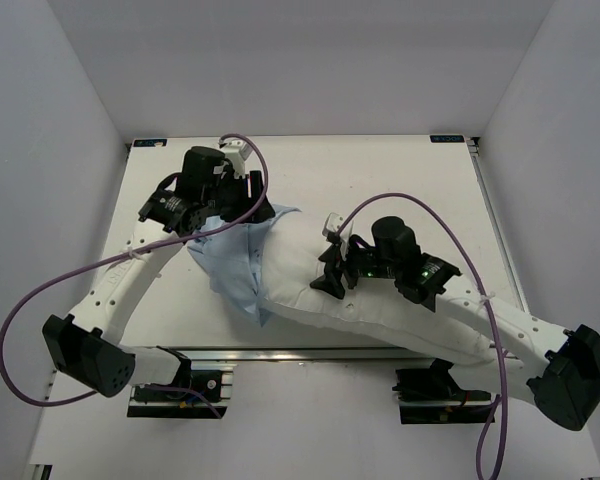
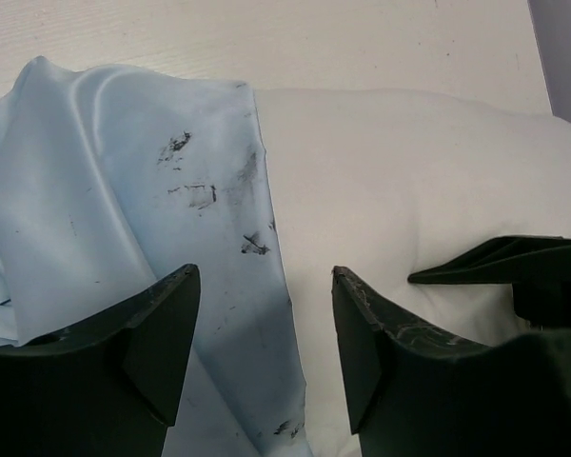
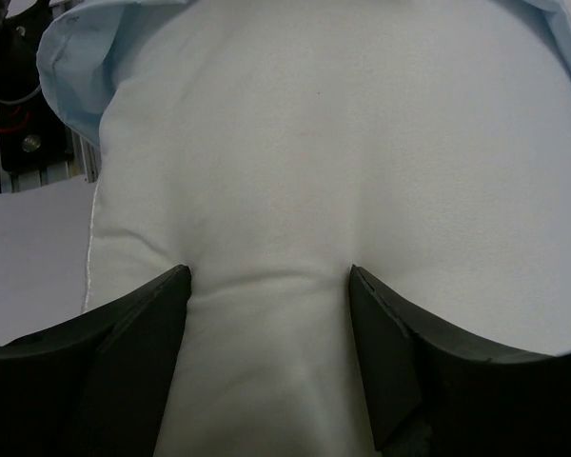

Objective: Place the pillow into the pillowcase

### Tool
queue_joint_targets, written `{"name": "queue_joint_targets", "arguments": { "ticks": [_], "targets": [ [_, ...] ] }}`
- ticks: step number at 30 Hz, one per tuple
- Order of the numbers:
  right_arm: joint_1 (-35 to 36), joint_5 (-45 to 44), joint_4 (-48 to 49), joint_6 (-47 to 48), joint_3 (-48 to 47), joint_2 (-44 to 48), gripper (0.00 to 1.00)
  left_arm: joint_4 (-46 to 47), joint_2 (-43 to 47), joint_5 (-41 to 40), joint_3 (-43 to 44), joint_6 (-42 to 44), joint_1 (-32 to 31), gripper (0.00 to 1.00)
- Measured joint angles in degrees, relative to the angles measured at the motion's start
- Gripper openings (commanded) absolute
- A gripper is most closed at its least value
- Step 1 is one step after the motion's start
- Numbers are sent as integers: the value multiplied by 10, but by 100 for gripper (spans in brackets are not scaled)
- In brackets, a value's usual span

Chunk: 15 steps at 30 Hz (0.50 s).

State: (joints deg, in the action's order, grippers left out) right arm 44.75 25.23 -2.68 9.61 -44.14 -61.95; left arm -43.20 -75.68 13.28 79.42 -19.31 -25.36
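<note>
The white pillow [image 1: 380, 310] lies across the middle of the table, its left end inside the light-blue pillowcase [image 1: 235, 265]. My left gripper [image 1: 252, 207] is open above the far part of the pillowcase's mouth. In the left wrist view the left gripper [image 2: 262, 276] straddles the smudged hem of the pillowcase [image 2: 124, 190] where it lies over the pillow [image 2: 400, 171], and holds nothing. My right gripper [image 1: 330, 270] is open and pressed down on the pillow's middle. In the right wrist view the right gripper [image 3: 269, 271] has a bulge of pillow [image 3: 314, 143] between its fingers, with the pillowcase [image 3: 67, 48] at the far end.
The white table [image 1: 400, 170] is walled in on three sides. An aluminium rail [image 1: 280, 355] runs along the near edge, just below the pillow. Purple cables [image 1: 20, 330] loop from both arms. A finger of the right gripper [image 2: 495, 262] shows at the right of the left wrist view.
</note>
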Motion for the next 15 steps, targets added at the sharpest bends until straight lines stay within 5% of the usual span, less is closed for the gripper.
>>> {"name": "queue_joint_targets", "arguments": {
  "ticks": [9, 12, 15],
  "targets": [
    [0, 0, 11, -2, 0, -20, 72, 3, -20, -28, -12, 23, -46, 51],
    [0, -2, 11, -2, 0, -20, 72, -2, -41, -61, -12, 28, -62, 38],
    [0, -6, 12, -2, 0, -21, 71, -10, -54, -94, -12, 32, -72, 12]
  ]
}}
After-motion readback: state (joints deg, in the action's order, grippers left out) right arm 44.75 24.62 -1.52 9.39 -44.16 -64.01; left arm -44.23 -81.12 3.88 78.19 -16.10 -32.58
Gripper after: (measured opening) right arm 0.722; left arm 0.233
